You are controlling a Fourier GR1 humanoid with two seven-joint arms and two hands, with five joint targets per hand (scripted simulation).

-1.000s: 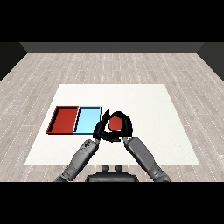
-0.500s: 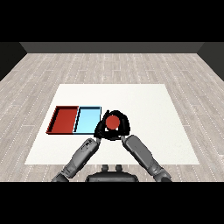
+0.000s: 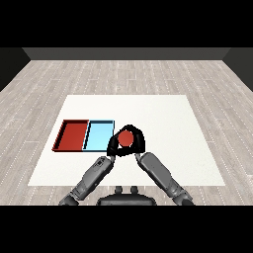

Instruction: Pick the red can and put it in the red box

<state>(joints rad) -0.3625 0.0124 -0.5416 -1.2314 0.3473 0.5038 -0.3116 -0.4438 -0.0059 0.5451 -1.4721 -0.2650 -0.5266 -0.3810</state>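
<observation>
We see red can (image 3: 125, 139) held in right hand (image 3: 136, 144), fingers (image 3: 140, 134) curled round it, just right of light blue tray (image 3: 99, 135). Red tray (image 3: 73, 134) sits left of blue one, edges touching, both on white bench (image 3: 163, 123). Left hand (image 3: 113, 147) close against can's left side, overlapping blue tray's right edge; we cannot tell whether its fingers are open or closed.
</observation>
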